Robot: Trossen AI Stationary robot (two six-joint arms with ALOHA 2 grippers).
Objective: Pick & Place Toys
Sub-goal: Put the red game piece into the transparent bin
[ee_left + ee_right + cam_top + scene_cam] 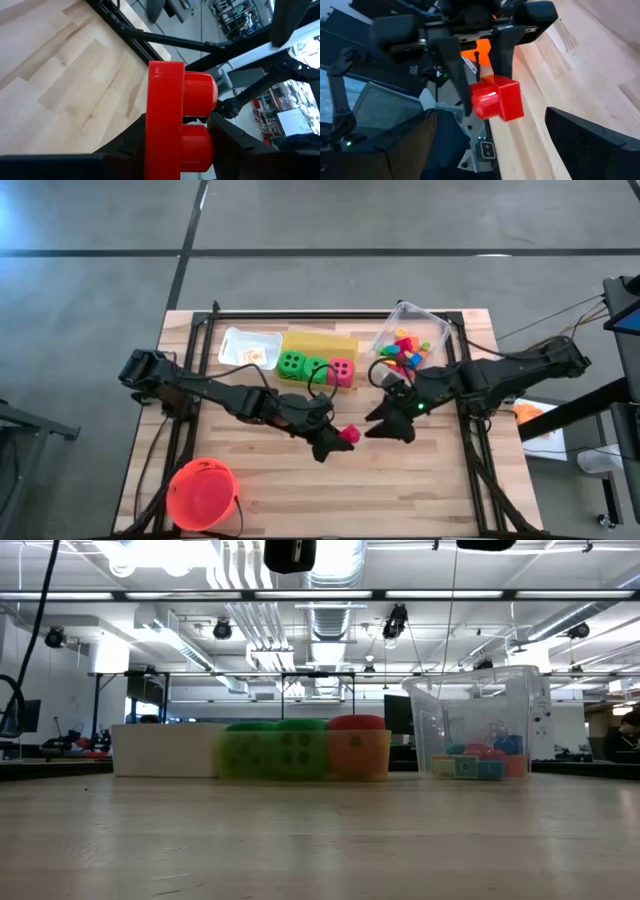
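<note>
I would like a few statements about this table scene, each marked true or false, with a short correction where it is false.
1. The left gripper holds a red block above the table. True.
2. The right gripper is shut on a green die. False: it is open and holds nothing.
3. Two green dice and a pink-red die stand in a row. True.
4. The orange-red bucket sits beside the clear bin. False: the bucket is at the near left corner, the bin at the far right.
5. The clear bin is empty. False: it holds small bright blocks.
</note>
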